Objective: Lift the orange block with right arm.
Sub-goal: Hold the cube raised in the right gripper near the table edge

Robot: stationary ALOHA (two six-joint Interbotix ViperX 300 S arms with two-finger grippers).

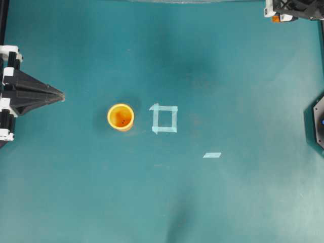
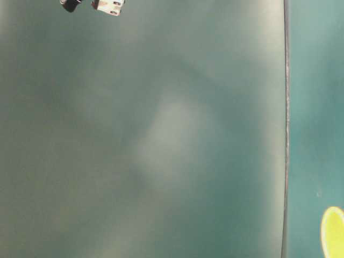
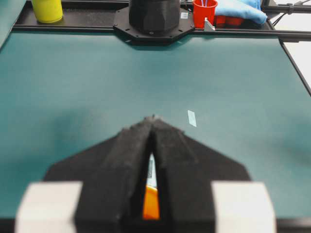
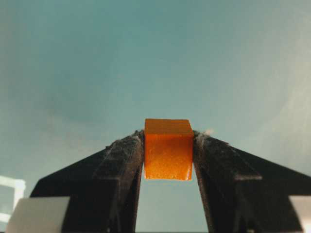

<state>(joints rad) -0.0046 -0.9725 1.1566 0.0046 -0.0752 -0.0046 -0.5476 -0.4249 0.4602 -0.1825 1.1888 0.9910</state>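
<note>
Your right gripper (image 4: 168,145) has its jaws clamped on the block (image 4: 168,149), held above the table (image 4: 146,58); your left gripper (image 3: 153,121) sits closed and empty.

The right gripper (image 4: 168,145) is sitting at the one o'clock corner of the overhead view, its two black fingers (image 4: 119,170) pinching something between their tips. The left gripper (image 1: 61,95) is resting at nine o'clock, pointing toward three o'clock, jaws pressed together.
</note>
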